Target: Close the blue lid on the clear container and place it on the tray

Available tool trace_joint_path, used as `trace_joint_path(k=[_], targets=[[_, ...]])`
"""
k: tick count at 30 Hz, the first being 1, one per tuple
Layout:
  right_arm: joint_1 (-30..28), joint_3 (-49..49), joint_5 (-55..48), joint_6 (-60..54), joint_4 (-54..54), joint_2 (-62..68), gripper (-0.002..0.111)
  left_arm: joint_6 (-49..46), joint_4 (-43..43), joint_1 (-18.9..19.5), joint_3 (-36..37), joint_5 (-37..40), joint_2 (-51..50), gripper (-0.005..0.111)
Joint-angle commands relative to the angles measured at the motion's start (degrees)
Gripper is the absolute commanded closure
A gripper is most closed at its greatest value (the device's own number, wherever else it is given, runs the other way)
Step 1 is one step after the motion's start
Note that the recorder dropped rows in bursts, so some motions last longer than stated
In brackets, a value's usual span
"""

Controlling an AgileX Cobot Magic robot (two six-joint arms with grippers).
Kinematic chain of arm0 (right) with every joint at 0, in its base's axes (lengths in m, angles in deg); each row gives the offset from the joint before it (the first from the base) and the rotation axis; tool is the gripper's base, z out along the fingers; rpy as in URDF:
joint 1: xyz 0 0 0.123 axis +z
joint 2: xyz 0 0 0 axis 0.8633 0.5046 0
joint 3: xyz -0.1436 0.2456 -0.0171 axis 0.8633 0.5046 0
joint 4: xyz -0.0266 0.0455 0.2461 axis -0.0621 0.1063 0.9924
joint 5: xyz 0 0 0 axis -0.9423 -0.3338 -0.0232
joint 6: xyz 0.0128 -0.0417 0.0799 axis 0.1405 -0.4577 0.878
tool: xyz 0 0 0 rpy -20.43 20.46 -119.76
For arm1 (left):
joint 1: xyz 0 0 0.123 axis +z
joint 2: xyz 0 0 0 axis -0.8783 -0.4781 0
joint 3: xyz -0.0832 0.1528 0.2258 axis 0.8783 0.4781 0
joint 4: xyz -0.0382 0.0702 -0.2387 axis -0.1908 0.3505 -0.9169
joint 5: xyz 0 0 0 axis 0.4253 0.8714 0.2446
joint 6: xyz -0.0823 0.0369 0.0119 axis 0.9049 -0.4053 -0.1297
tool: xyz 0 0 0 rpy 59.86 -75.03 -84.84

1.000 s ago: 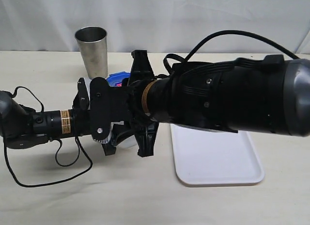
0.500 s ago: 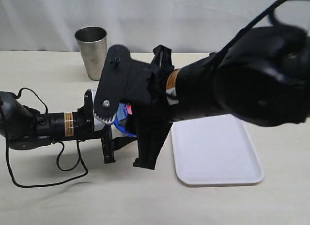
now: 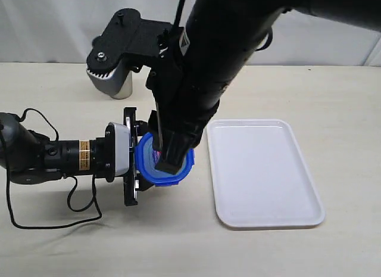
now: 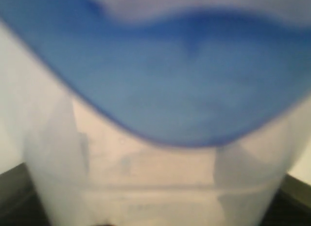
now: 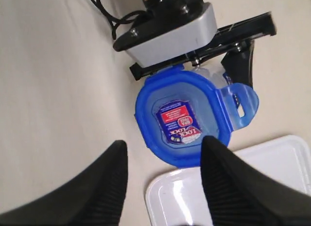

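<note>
The blue lid (image 3: 144, 159) (image 5: 180, 120) sits on top of the clear container (image 4: 146, 177), its red-blue sticker facing up. One lid flap (image 5: 240, 105) sticks out sideways. My left gripper (image 3: 138, 156) reaches in from the left, shut on the clear container, one finger (image 5: 243, 60) beside its wall. The left wrist view shows only the blurred lid (image 4: 184, 80), the container wall and my dark fingers at the lower corners. My right gripper (image 3: 169, 161) (image 5: 163, 187) hangs open well above the lid, pointing down with nothing between its fingers. The white tray (image 3: 268, 181) (image 5: 272, 167) lies to the right of the container.
A steel tumbler (image 3: 123, 86) stands at the back left, partly hidden by my right arm's wrist block. A black cable (image 3: 36, 220) loops on the table beside my left arm. A pale curtain closes off the back.
My right arm has swung up from lying across the scene to pointing down over the lid, and its jaws have opened wider. The left arm has barely moved, but its gripper has turned.
</note>
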Motion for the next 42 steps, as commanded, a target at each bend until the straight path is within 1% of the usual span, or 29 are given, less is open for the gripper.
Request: trace_joint_path(k=[1,4,6,7,11,14,19,25,37,42], targets=[[-5.03,-5.46,-2.42,-5.63,3.04,5.65,0.063,-0.4,1.17,-0.05,0.31,-1.08,0.27,0.107],[-5.52,-5.46,1.33,-9.4,1.77,6.77,0.063,-0.29,0.87,-0.05,0.31,-1.08,0.27,0.107],[-5.21,-5.34,1.56,-13.82,3.6,7.77,0.063,-0.19,0.6,-0.05,0.31,-1.08,0.27,0.107],[-5.21,-5.34,0.87,-15.45,6.27,8.58,0.063,0.53,0.45,-0.05,0.31,-1.08,0.27,0.107],[-5.21,-5.34,-1.21,-14.87,6.06,10.86,0.063,1.32,0.31,-0.05,0.31,-1.08,0.27,0.107],[-5.21,-5.34,1.74,-14.87,2.15,11.41,0.063,2.28,0.79,-0.05,0.31,-1.08,0.27,0.107],[-5.21,-4.99,1.75,-14.99,4.02,12.09,0.063,2.4,0.79,-0.05,0.31,-1.08,0.27,0.107],[-5.21,-4.99,-4.42,-14.89,5.42,15.45,0.063,2.81,1.75,-0.05,0.31,-1.08,0.27,0.107],[-5.21,-4.99,-4.37,-14.42,5.93,17.06,0.065,5.43,1.25,-0.05,0.31,-1.08,0.27,0.107],[-5.21,-6.45,-2.19,-11.84,1.86,15.73,0.065,7.17,0.73,-0.05,0.31,-1.08,0.27,0.107]])
